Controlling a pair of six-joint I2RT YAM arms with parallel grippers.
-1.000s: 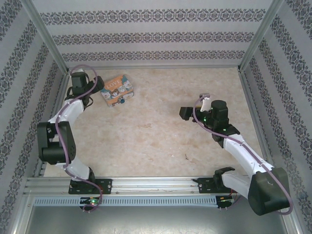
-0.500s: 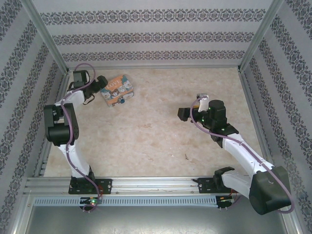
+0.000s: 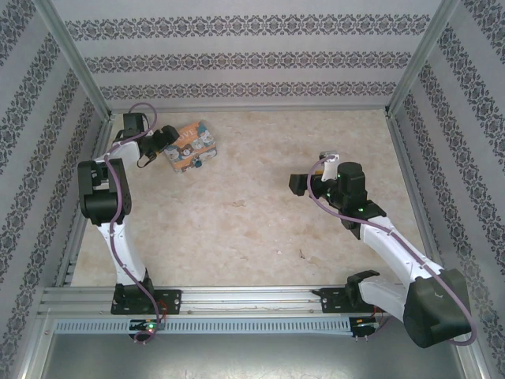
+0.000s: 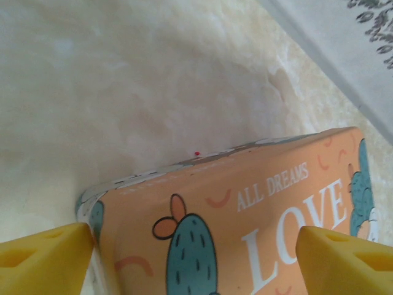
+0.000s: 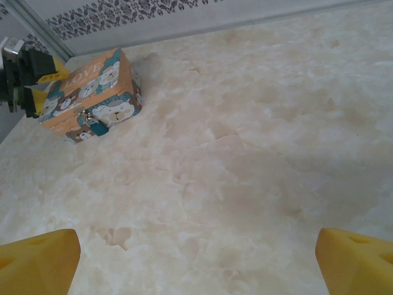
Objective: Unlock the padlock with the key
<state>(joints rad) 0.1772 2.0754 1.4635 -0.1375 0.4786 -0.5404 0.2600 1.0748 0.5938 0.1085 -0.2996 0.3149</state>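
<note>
Left gripper [image 4: 195, 246]: fingers spread, end of LOVE tin [image 4: 270, 203] straddled; contact cannot be told. Right gripper [image 5: 196, 255]: fingers held wide apart. Padlock [image 5: 97, 126] seen at tin's front face, well ahead and left of it.

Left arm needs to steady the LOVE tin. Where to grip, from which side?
Probably across the tin, on its flat parallel walls, from its left end, where the open left end effector is. It is rectangular and lies flat, and the padlock hangs on its front face, so that side stays free.
</note>
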